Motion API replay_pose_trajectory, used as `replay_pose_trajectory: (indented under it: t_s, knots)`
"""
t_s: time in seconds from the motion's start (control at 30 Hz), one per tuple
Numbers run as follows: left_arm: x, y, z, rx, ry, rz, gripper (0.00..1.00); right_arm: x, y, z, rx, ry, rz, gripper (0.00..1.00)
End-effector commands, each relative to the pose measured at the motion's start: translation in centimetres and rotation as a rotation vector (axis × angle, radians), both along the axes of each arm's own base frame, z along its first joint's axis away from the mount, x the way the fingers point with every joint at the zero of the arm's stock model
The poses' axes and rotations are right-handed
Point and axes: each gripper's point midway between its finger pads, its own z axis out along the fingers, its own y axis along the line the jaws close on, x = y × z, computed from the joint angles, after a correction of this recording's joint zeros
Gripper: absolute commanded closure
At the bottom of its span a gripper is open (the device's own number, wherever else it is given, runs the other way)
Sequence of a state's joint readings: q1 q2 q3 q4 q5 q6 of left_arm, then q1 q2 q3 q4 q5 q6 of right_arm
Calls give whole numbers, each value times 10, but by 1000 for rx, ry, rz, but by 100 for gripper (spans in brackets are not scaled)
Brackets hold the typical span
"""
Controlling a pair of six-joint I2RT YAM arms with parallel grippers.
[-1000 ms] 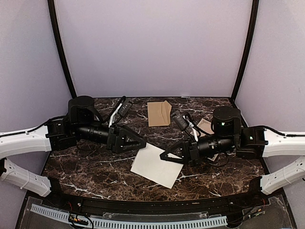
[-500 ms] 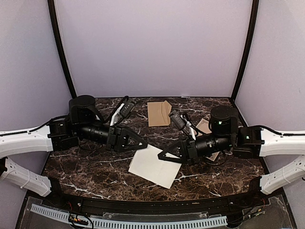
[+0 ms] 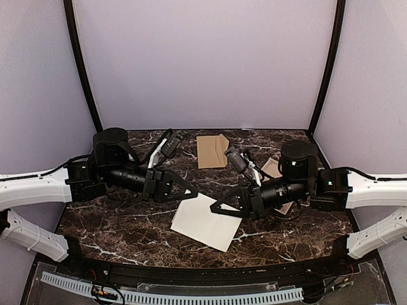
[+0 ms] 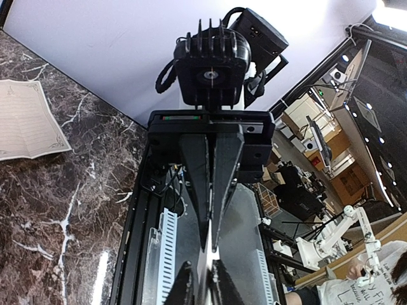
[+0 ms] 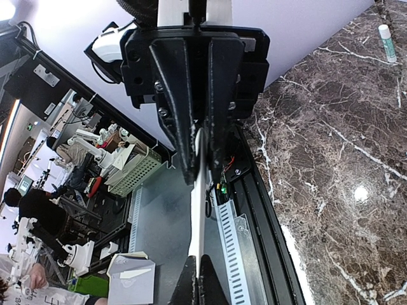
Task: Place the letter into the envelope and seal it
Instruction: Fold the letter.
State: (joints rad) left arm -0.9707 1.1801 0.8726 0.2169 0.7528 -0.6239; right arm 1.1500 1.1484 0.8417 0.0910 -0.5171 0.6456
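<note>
Both left claw [image 3: 193, 192] and right claw [image 3: 216, 208] pinch letter [image 3: 202, 222]; envelope [image 3: 212, 151] lies apart.

No word, number or brand can be read in any view; the sheet of paper [image 4: 25, 121] lying on the marble in the left wrist view carries ruled lines and a thin ornate printed border, but no legible writing; the white cloth [image 4: 365, 286] at that view's lower right corner bears dark handwritten marks too small to make out; the small white tube [image 5: 386, 33] in the right wrist view has a label too blurred to read.
</note>
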Motion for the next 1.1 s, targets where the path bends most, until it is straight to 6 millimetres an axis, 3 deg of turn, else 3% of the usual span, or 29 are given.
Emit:
replay_pose_trajectory:
  t_s: [0.0,0.07,0.23,0.37,0.7,0.9,1.07]
  knots:
    - [-6,0,0,-19,-13,-28,98,4,2,24,74,-28,-10,100]
    - [-5,0,0,-19,-15,-26,100,6,2,25,74,-28,-17,100]
    - [-6,1,-2,-18,-18,-24,100,8,5,26,79,-27,-19,69]
    - [-8,-1,-5,-18,-1,-45,100,9,12,39,108,-50,-2,57]
    - [-9,-3,-3,-17,5,-63,100,10,19,36,108,-51,17,59]
    - [-9,-1,-4,-10,-1,-58,100,7,20,30,93,-38,34,78]
    - [-10,-1,0,-24,-6,-66,100,9,21,19,56,-28,28,74]
